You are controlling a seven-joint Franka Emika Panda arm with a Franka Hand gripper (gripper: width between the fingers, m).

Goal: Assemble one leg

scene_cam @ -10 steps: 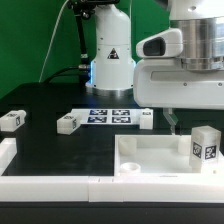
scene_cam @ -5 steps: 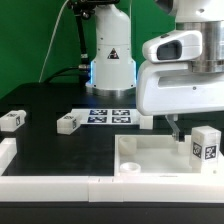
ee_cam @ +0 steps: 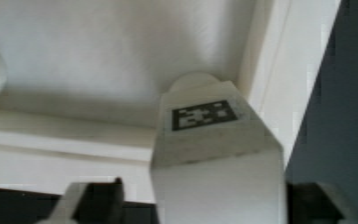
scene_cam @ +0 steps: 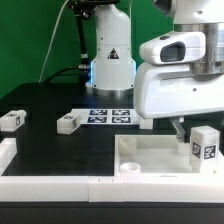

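White arm with rounded grey-trimmed casings; base bears a warning triangle.

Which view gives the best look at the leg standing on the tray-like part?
The wrist view: the leg fills the picture, tag sharp, between the open gripper fingers. The exterior view shows that leg small, upright at the tray-like part's right end.
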